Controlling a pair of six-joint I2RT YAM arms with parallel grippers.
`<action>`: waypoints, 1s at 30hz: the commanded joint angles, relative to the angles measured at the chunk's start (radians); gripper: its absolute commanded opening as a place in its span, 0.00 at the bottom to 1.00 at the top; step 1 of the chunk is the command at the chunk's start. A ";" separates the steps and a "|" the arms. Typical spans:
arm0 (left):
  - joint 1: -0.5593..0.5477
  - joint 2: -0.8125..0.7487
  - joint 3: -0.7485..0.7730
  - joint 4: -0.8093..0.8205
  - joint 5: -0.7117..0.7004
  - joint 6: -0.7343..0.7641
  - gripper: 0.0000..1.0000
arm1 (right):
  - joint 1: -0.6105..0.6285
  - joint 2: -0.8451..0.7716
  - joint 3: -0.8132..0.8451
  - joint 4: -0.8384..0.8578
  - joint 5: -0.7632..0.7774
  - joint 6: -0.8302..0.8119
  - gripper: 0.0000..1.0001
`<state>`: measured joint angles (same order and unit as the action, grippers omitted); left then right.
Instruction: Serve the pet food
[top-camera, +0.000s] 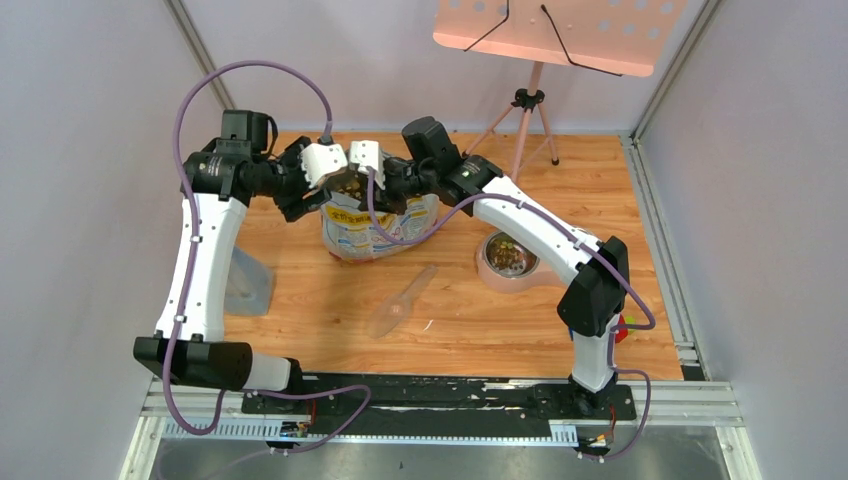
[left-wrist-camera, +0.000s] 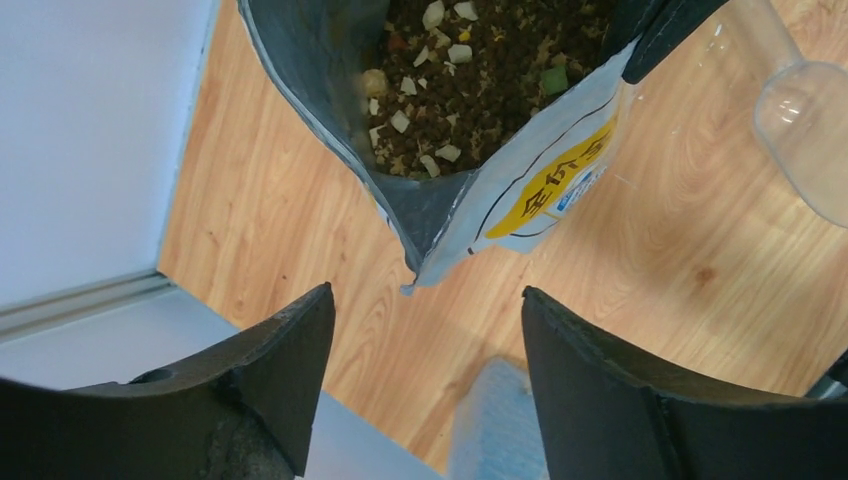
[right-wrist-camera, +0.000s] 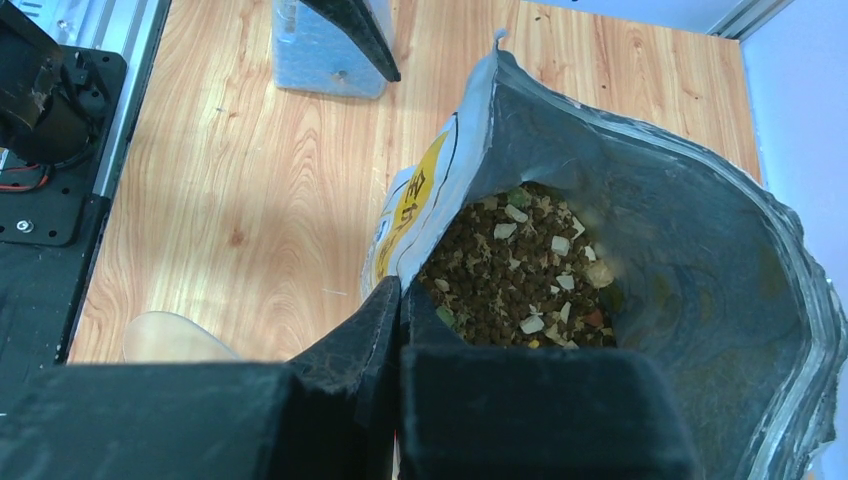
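My right hand (right-wrist-camera: 400, 292) is pinched together on the rim of the bag (right-wrist-camera: 690, 220). My left hand (left-wrist-camera: 428, 300) hangs with its fingers apart just beside the bag's left corner. The pet food (right-wrist-camera: 505, 285) lies inside the open bag, which stands at the far middle of the surface (top-camera: 300, 290).

The wooden table (top-camera: 460, 335) carries a printed bag (top-camera: 375, 228) standing upright near the far middle. A clear plastic scoop (top-camera: 400, 302) lies just in front of the bag, apart from it. To the right sits a round metal bowl (top-camera: 487, 272) with pet food (top-camera: 508, 255) in it. A translucent container (top-camera: 247, 285) stands at the left edge, and a tripod (top-camera: 527, 125) stands at the far side.
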<state>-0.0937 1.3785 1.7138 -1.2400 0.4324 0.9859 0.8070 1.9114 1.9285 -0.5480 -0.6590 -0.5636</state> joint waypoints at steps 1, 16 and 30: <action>-0.002 0.021 0.030 0.023 0.031 0.047 0.73 | 0.002 -0.094 0.036 0.207 -0.041 0.007 0.00; 0.026 -0.009 -0.084 0.187 0.103 -0.044 0.69 | 0.002 -0.089 0.029 0.220 -0.041 0.014 0.00; 0.089 0.032 -0.076 0.092 0.242 0.052 0.19 | 0.002 -0.072 0.020 0.247 0.010 0.037 0.07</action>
<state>-0.0105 1.4239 1.6230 -1.1427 0.6151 1.0050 0.8036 1.9114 1.9209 -0.5175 -0.6456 -0.5461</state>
